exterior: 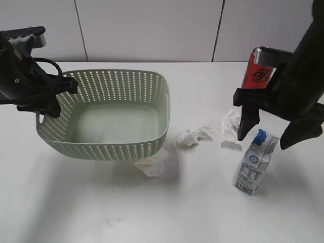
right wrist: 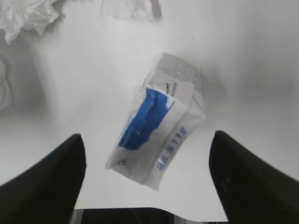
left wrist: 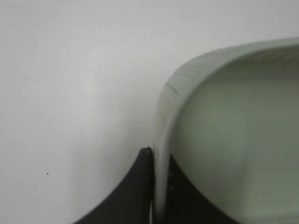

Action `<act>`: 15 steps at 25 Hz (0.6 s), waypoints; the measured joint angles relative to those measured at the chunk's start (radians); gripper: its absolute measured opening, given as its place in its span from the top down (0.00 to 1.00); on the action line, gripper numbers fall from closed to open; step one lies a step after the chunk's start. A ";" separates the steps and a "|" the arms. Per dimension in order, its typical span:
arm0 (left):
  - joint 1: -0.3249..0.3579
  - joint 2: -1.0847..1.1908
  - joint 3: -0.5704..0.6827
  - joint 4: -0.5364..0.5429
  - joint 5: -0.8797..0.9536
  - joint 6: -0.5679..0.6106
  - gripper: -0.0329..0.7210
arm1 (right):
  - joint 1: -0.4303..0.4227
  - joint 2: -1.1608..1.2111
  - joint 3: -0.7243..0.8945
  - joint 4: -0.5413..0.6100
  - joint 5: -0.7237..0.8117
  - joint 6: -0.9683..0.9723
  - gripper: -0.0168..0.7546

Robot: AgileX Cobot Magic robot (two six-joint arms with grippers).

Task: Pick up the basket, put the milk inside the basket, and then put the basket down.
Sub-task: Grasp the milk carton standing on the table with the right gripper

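Observation:
The pale green basket (exterior: 116,149) is at the left of the white table, and its shadow suggests it is raised a little. My left gripper (exterior: 53,98) is shut on the rim at its left end. The left wrist view shows the two jaws (left wrist: 159,186) pinching the basket wall (left wrist: 233,140). The milk (exterior: 255,164), a white carton with a blue top, stands leaning at the right. My right gripper (exterior: 271,129) is open just above it, one finger on each side and not touching. In the right wrist view the milk (right wrist: 159,135) lies between the spread jaws (right wrist: 147,140).
A red soda can (exterior: 259,68) stands behind the right gripper. Crumpled white tissues (exterior: 195,136) lie between basket and milk, near the can (exterior: 230,124), and under the basket's front right corner (exterior: 152,164). Tissues also show in the right wrist view (right wrist: 28,16).

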 joint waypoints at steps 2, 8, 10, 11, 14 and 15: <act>0.000 0.000 0.000 0.001 0.000 0.000 0.96 | 0.023 0.038 -0.002 -0.019 0.006 0.048 0.16; 0.000 0.000 0.000 0.004 0.000 0.000 0.96 | 0.033 0.115 -0.002 -0.036 0.007 0.118 0.20; 0.000 0.000 0.000 0.004 0.000 0.000 0.96 | 0.033 0.131 -0.002 -0.036 -0.004 0.121 0.22; 0.000 0.000 0.000 0.004 0.000 0.000 0.96 | 0.034 0.138 -0.002 -0.036 -0.007 0.124 0.23; 0.000 0.000 0.000 0.004 0.000 0.000 0.96 | 0.034 0.148 -0.002 -0.036 -0.008 0.129 0.32; 0.000 0.000 0.000 0.004 0.000 0.000 0.96 | 0.034 0.148 -0.002 -0.036 -0.008 0.131 0.38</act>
